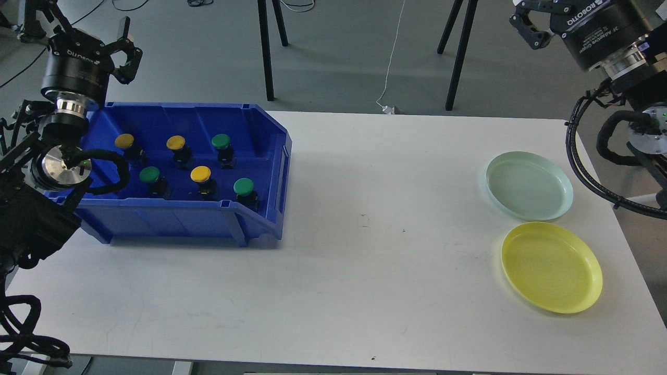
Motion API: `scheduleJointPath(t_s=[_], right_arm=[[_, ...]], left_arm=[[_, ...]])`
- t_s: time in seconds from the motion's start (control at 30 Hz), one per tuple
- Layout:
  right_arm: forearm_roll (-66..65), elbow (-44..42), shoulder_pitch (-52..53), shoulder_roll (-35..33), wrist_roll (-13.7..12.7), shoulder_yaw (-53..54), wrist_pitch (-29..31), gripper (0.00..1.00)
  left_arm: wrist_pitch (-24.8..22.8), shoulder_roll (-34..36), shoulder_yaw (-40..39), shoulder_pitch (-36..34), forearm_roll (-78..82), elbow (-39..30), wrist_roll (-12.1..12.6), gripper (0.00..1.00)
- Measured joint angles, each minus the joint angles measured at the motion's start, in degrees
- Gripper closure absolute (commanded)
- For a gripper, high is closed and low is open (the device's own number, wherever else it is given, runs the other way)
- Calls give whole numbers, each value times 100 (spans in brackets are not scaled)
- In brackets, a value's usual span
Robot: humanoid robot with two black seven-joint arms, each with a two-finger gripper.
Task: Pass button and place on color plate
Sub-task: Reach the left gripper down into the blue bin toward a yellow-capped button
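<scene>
Grey floor behind, with black stand legs and a white cable trailing down to the far edge of the white table. Blue bin sits at the table's left end, its low front lip facing the open middle. Six buttons stand inside in two rows. Back row: yellow button, second yellow button, green button. Front row: green, yellow, green. All upright on dark bases, apart from one another.

Right end of the table: pale green plate farther back, yellow plate nearer, just beside each other; both hold nothing. Yellow plate lies close to the table's right edge.

Between bin and plates, a wide stretch of bare tabletop, only a few small marks on it.

Left gripper is raised above the bin's back left corner, fingers spread, nothing between them. Its black body carries white lettering, upside down, too partial to read in full. Right gripper is high at the top right, off the table's far corner, cut by the frame; fingers look parted and hold nothing. Its body reads "ROBOTIQ" inverted, with a smaller line beginning "2F Adaptive Gripper". Black hoses loop beside the table's right edge.
</scene>
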Motion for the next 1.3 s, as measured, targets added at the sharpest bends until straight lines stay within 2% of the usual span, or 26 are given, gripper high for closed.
scheduleJointPath(t_s=[0.13,0.27,0.4,0.57,0.73,0.9,1.07,1.3], right_arm=[[12,12,-194,-83,27,139,0,1],[14,30,-475,-223,27,437,0,1],[14,54,-708,-426,29,660,0,1],[16,151,-1073,-688,49,771,0,1],[21,573,-1511,-963,209,1051,0,1],[16,706,-1712,-995,236,1347,0,1],[13,706,-1788,-997,241,1372,0,1],[13,691,-2037,-991,260,1383,0,1]], left_arm=[[-1,381,-55,70,184,-1054,0,0],[-1,802,350,-132,766,-1614,0,0],[-4,1450,1768,-885,1425,-1844,2,0],[-4,2037,3692,-2210,1986,-1872,1,0],[119,2081,5221,-3122,3190,-1874,1,0],[850,1774,6932,-3878,4318,-1822,0,0],[1460,1447,8419,-4446,4637,-1771,0,0],[1709,1321,9136,-4624,5170,-1720,0,0]])
